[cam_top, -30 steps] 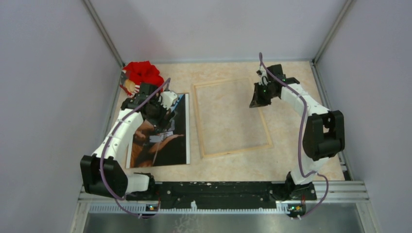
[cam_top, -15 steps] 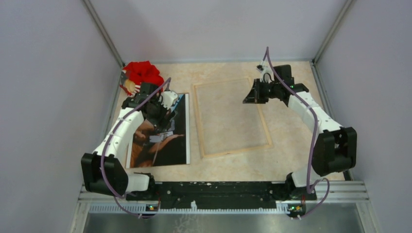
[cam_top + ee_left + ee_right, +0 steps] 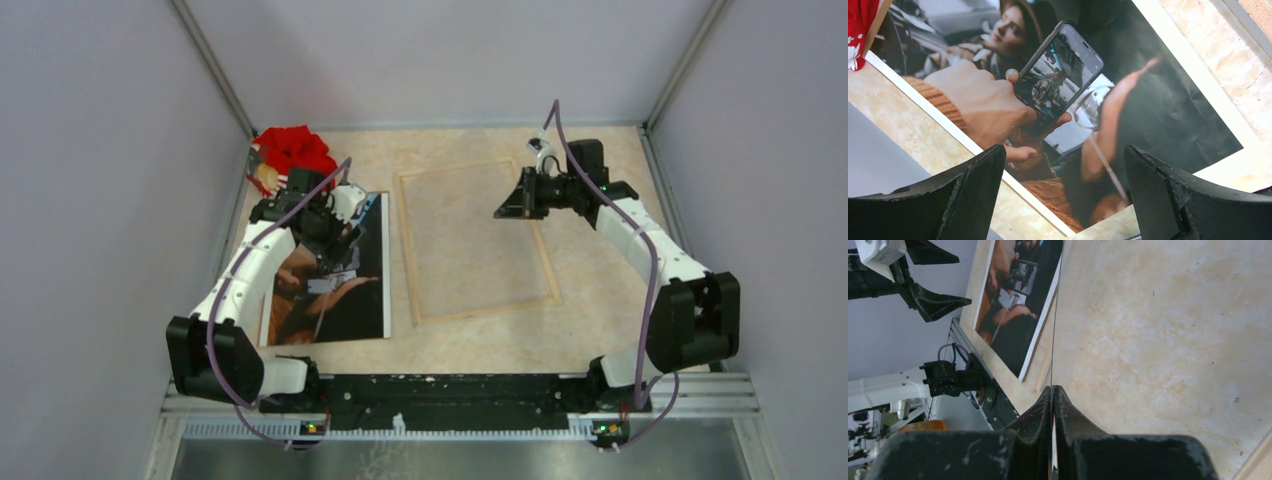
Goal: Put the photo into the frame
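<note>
The photo [image 3: 335, 295] lies face up on the table at the left, a dark print with a white border; it also shows in the left wrist view [image 3: 1148, 105] and the right wrist view [image 3: 1018, 300]. My left gripper [image 3: 335, 238] hovers over it, open and empty [image 3: 1063, 200]. The frame [image 3: 490, 306] lies flat at the centre, wood side up. My right gripper [image 3: 512, 205] is over the frame's far right part. In its wrist view the jaws [image 3: 1053, 388] are shut on a thin clear sheet [image 3: 1054, 330] seen edge-on.
A red bundle [image 3: 292, 150] sits at the back left corner, just behind the photo, and shows in the left wrist view [image 3: 858, 30]. Grey walls close in the table on three sides. A black and metal rail [image 3: 450, 388] runs along the near edge.
My right gripper has moved left and slightly farther back over the frame, turning its wrist, while its elbow swung out to the right. The left arm and photo have not moved.
</note>
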